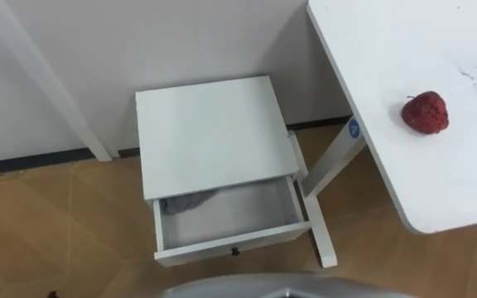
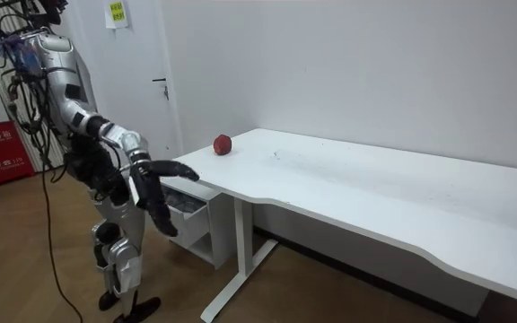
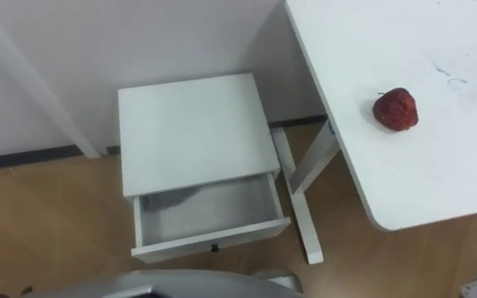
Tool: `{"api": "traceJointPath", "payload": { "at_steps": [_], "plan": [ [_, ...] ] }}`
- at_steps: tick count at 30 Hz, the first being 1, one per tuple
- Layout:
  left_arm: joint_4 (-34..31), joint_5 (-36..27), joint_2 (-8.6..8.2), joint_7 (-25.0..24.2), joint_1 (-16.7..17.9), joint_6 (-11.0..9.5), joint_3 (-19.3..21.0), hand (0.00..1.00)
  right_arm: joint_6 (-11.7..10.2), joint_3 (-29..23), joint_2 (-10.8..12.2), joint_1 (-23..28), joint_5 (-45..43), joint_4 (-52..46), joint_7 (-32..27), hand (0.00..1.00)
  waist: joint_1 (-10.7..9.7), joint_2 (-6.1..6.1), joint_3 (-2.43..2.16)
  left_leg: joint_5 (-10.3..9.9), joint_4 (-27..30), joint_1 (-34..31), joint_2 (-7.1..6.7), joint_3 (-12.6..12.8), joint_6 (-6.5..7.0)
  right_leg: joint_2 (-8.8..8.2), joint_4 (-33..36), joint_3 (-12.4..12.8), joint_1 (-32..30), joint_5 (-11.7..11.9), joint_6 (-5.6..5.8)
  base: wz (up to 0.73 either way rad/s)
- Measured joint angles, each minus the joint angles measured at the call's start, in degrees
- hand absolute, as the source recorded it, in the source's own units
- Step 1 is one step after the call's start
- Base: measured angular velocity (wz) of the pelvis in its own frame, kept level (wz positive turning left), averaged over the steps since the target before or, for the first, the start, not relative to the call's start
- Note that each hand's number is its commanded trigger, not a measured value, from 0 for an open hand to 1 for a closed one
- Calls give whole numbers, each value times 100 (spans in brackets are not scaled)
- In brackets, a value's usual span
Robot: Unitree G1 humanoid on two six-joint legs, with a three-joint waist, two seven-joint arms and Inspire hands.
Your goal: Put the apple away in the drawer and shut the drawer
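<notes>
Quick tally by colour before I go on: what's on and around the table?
Red: 1, the apple
White: 2, the table and the bedside cabinet
Grey: 1, the cloth in the open drawer
Total: 4

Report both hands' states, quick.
Left hand: open, holding nothing.
Right hand: open, holding nothing.

Apple (image 1: 425, 112) on table (image 1: 387, 50); cabinet (image 1: 209, 132) left of it, drawer (image 1: 230, 242) pulled forward.
</notes>
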Motion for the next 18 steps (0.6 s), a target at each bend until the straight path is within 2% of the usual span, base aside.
{"api": "traceJointPath", "payload": {
  "at_steps": [4,9,14,18],
  "plan": [
    [-7,19,7,-8,-91,-6,-125,0,-124,61,-70,-142,-1166,-845,-457,0,21,-6,1,2,3,-86,-3,-17,1,-2,3,-5,-80,0,0,2],
    [-16,90,27,-6,-62,-6,-342,0,-166,492,-215,-126,-2618,-1636,-885,0,163,-3,43,4,18,-128,1,30,1,4,-4,18,-117,0,0,-4],
    [-21,120,13,2,-148,-3,-522,0,-169,1070,-225,-59,-3624,-2326,-874,0,323,22,31,4,18,-179,3,23,1,-1,0,-9,-191,0,0,1],
    [-20,118,16,3,-155,-5,-729,0,-169,1613,-285,-55,-4279,-2449,-612,0,460,-13,44,5,20,-173,10,27,1,1,-10,-8,-183,0,0,1]
  ]
}}
